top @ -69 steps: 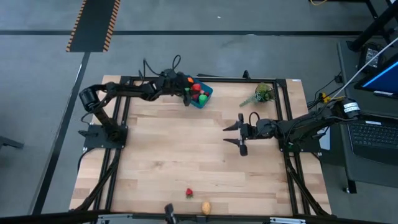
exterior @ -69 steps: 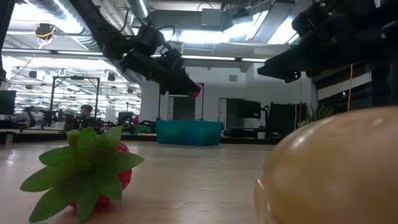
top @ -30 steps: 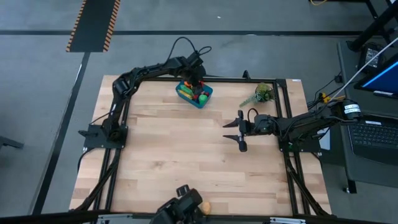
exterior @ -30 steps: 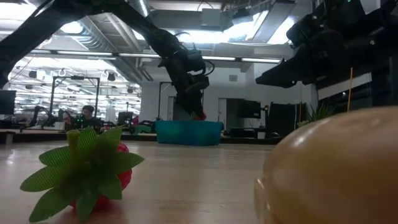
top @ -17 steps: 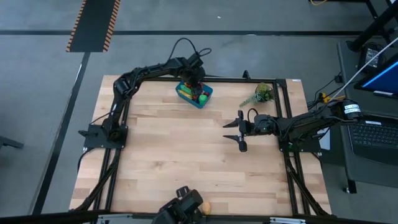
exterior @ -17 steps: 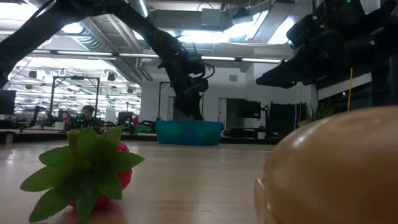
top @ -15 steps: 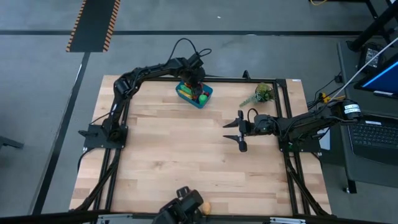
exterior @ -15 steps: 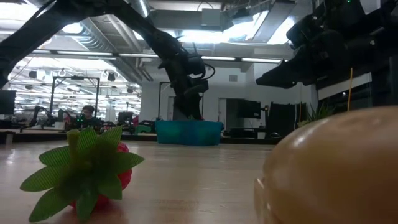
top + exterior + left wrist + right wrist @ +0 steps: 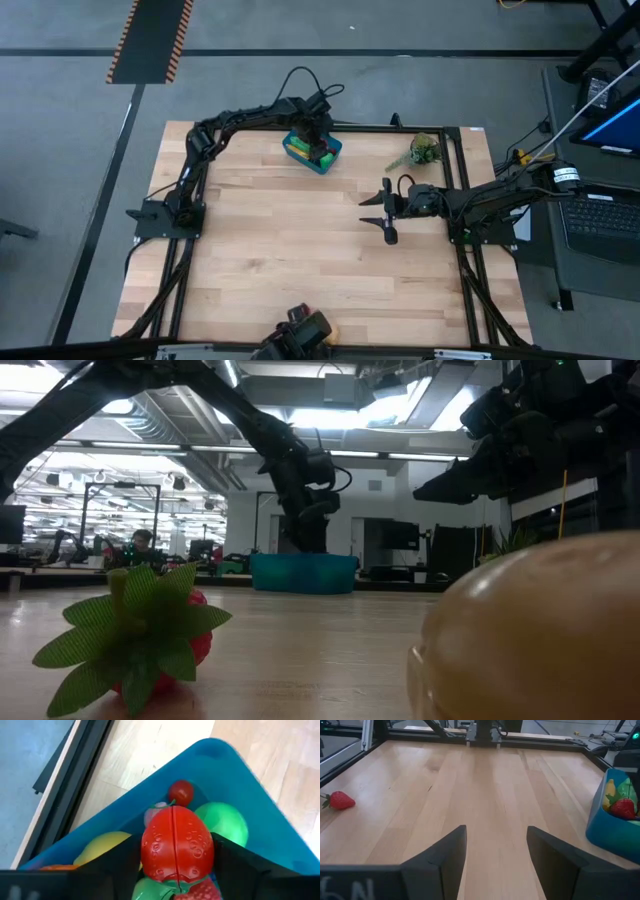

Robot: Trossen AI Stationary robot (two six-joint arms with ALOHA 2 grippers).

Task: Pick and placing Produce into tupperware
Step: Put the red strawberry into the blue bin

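Observation:
The blue tupperware (image 9: pixel 318 168) stands at the table's far middle with several produce toys inside: a green ball (image 9: pixel 227 822), a yellow piece (image 9: pixel 102 847) and a small red one (image 9: pixel 181 792). My left gripper (image 9: pixel 318 140) reaches down into it, opening around a red toy strawberry (image 9: pixel 177 845). A leafy red strawberry (image 9: pixel 140 630) and a tan piece (image 9: pixel 530 630) lie near the front edge. My right gripper (image 9: pixel 385 212) hovers open over the table's right middle, holding nothing. My left gripper has the red toy strawberry's two sides (image 9: pixel 147 850) between its two fingers, coming steeply from above into the tupperware. The strawberry sits low inside the container, right over the other produce (image 9: pixel 150 890). I cannot tell whether it rests on them.
A grey-green plant sprig (image 9: pixel 420 152) lies at the far right. A black frame (image 9: pixel 400 127) runs along the table's edges. Bare wood lies between the tupperware and the front edge. A dark object (image 9: pixel 298 335) sits at the near edge. A laptop (image 9: pixel 600 215) stands beyond the right edge.
My left gripper has sunk a little into the tupperware with the red strawberry. In the low view the strawberry showed just above the rim a second ago and is now hidden behind the container's wall.

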